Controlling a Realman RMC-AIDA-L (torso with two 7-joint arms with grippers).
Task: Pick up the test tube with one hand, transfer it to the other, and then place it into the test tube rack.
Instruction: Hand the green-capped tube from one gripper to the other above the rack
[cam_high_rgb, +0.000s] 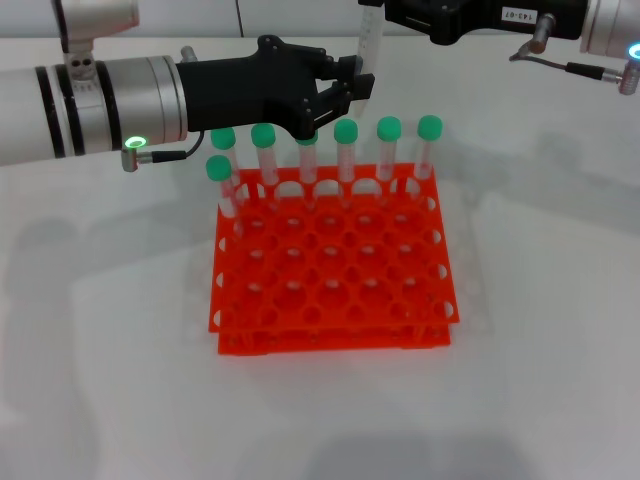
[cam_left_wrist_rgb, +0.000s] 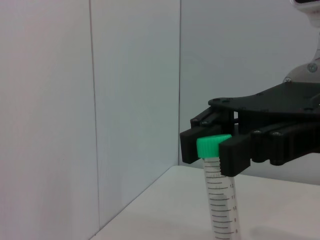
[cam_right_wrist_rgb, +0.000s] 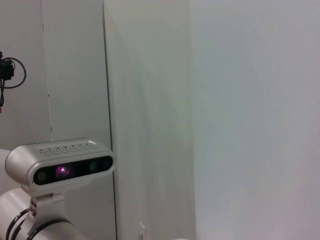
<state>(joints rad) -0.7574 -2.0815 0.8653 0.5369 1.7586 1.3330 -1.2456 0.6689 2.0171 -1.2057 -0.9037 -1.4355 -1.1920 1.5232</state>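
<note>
The test tube (cam_high_rgb: 368, 45) hangs upright above and behind the orange test tube rack (cam_high_rgb: 335, 340). My right gripper (cam_high_rgb: 388, 12), black with a white label, reaches in from the top right and is shut on the tube's green cap. The left wrist view shows this grip: the right gripper (cam_left_wrist_rgb: 213, 149) clamps the cap of the test tube (cam_left_wrist_rgb: 221, 200). My left gripper (cam_high_rgb: 358, 85), black on a silver-grey wrist, reaches in from the left and meets the tube's lower part. It grips the tube.
Several green-capped tubes (cam_high_rgb: 346, 150) stand in the rack's back row, and one more (cam_high_rgb: 220, 185) stands at the left of the second row. White tabletop surrounds the rack. The right wrist view shows only a wall and a camera housing (cam_right_wrist_rgb: 62, 167).
</note>
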